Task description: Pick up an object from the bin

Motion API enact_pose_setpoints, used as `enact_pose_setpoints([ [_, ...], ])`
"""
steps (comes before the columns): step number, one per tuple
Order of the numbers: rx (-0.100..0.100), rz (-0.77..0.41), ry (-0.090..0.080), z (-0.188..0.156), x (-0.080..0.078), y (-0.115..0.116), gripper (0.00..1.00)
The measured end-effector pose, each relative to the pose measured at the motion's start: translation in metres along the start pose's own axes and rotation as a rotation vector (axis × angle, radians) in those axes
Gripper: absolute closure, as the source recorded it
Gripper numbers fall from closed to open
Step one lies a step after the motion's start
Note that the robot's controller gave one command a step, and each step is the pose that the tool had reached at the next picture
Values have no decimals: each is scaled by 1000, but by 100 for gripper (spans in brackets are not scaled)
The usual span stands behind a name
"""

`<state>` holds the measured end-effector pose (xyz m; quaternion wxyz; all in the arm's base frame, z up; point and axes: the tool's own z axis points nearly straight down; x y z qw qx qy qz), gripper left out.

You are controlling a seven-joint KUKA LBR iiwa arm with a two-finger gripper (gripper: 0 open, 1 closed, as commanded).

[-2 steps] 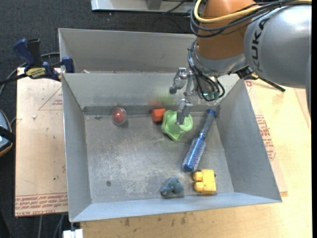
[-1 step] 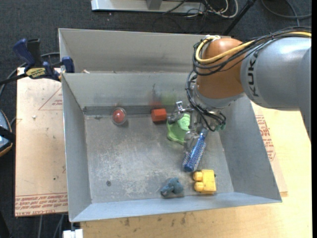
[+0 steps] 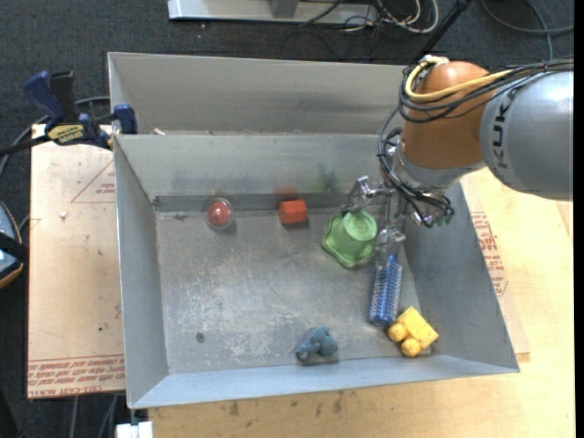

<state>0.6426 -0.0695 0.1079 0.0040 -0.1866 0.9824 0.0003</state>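
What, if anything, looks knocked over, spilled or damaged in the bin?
Nothing looks spilled or damaged. The green cup-like thing beside the gripper seems tilted rather than upright; the blue ridged bar and yellow toy lie loose near the view's right wall.

Soft, even light falls from overhead, leaving the grey floor of the bin (image 3: 237, 290) moderately bright and its back wall, in the upper middle of the frame, paler. Shadows are faint; a dull patch lies beneath the arm (image 3: 534, 135) at centre right. The dark carpet (image 3: 91, 16) along the top edge is dim.
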Motion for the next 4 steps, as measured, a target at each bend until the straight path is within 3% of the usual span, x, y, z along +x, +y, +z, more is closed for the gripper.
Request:
enact_pose_setpoints([
  [1, -6, 63, 9, 28, 11, -33, 0],
  [2, 5, 148, -1, 33, -4, 2, 0],
  [3, 5, 151, -5, 31, -5, 1, 100],
  [4, 3, -139, -1, -125, 13, 27, 100],
])
